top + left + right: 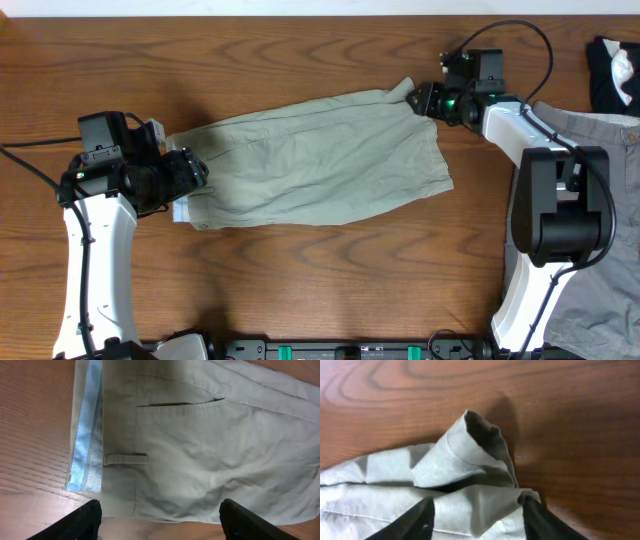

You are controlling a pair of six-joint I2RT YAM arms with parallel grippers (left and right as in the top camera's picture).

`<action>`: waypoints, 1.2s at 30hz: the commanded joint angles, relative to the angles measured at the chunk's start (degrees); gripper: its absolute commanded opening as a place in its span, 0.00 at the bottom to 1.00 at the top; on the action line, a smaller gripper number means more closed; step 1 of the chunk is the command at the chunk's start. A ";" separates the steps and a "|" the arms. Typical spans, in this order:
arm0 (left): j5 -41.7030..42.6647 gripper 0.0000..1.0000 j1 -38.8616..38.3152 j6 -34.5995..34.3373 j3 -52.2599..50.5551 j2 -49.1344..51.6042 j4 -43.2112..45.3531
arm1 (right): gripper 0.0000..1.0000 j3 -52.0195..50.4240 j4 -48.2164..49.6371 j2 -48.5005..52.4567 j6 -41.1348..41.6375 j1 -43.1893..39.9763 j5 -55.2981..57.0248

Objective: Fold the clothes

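Pale khaki-green cotton shorts (310, 155): where are they, and which way do they run?

Flat on the brown wooden table (300, 290), between the two arms. In the overhead view the long axis runs left to right, rising slightly rightward. The waistband (120, 435) points left, the leg hems right.

And the grippers?

The left gripper (190, 172) hangs over the waistband end, fingers (90, 520) spread apart. The right gripper (415, 97) is at the far hem corner, fingers (420, 522) apart, with rumpled cloth between them.
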 commanded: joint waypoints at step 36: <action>0.33 0.86 -0.13 1.46 0.39 -0.52 1.90 | 0.09 0.92 7.80 -5.51 2.36 0.87 0.85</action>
